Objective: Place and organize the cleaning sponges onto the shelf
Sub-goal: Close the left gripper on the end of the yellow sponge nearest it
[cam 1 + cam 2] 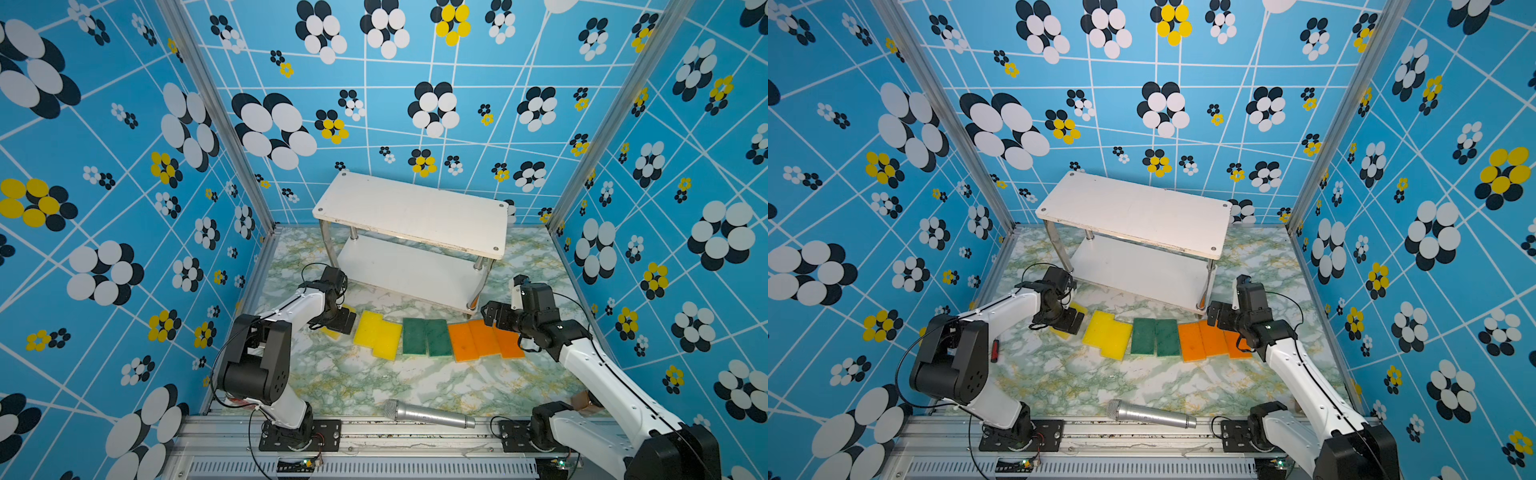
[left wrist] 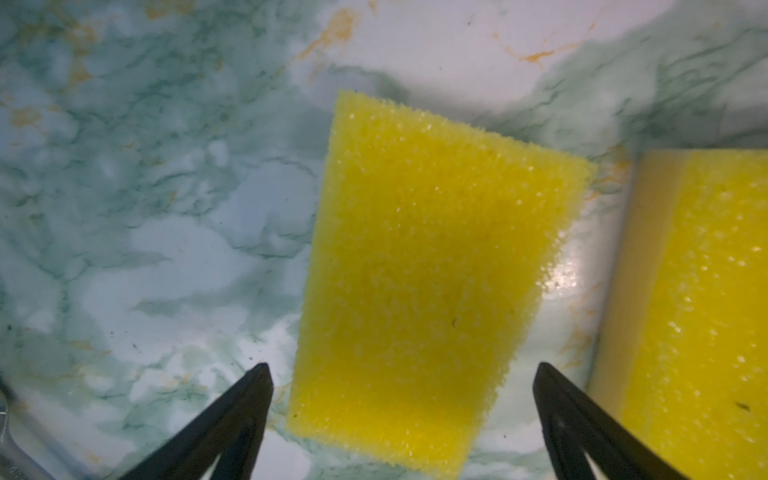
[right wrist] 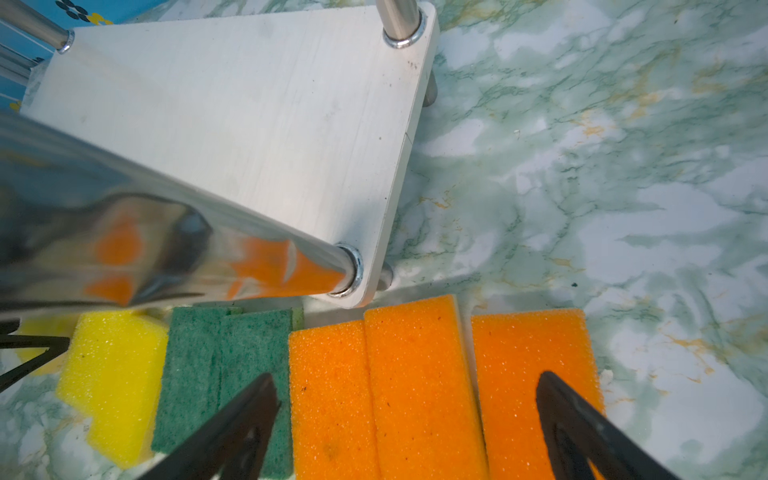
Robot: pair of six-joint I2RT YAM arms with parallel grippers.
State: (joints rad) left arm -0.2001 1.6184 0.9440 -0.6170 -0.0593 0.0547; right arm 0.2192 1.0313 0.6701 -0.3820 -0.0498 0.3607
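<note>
Shelf (image 1: 411, 212): stands at the back of the marbled table (image 1: 374, 382), upright, two white boards on metal posts.

Cleaning sponges: all eight lie flat on the table in a row just in front of the shelf's lower board. From left to right in both top views the row runs one yellow sponge (image 2: 432, 282), a yellow pair (image 1: 378, 334), two green sponges (image 1: 426, 337) and three orange sponges (image 1: 478, 338). The pair, the green two and the orange three each lie edge to edge. The lone yellow one lies slightly apart from the pair.

Left gripper (image 2: 402, 368): jaws spread wide, grasping nothing. It hangs over the lone yellow sponge. In the wrist view the sponge lies between the two fingertips, a strip of table showing on either side – no contact visible.

Right gripper (image 3: 406, 376): jaws likewise released and empty. It hangs over the orange group, near the shelf's front right post. One fingertip sits over the seam between green and orange, the other over the outermost orange sponge – the middle orange sponge lies between them. It is well above the sponges.

A microphone (image 1: 428, 413) lies at the table's front edge, well apart from the row.
</note>
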